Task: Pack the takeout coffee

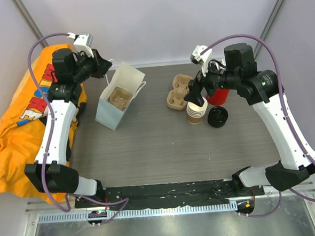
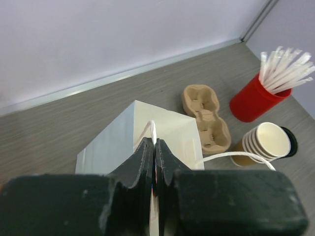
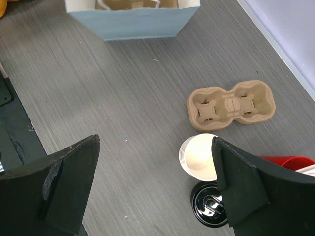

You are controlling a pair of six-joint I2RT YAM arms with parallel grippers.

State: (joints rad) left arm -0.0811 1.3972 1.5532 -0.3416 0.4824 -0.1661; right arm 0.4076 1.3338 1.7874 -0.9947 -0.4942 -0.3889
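No single lidded brown cup shows in any view. The white and pale blue paper bag [image 1: 113, 107] stands open at the back left, with a brown carrier inside it. My left gripper [image 1: 107, 67] is shut on the bag's white handle [image 2: 153, 130], above the bag's rim [image 2: 108, 147]. My right gripper [image 1: 195, 97] is open and empty, hovering over the stack of lidless brown cups [image 1: 197, 112]. In the right wrist view the stack [image 3: 199, 157] lies just inside the right finger [image 3: 241, 177], and the gripper [image 3: 155, 140] stands wide over bare table.
A second brown two-cup carrier [image 1: 178, 91] lies behind the stack. Loose black lids [image 1: 218, 116] sit right of the stack. A red holder of white straws [image 1: 219, 97] stands behind them. An orange cloth [image 1: 18, 121] hangs off the table's left side.
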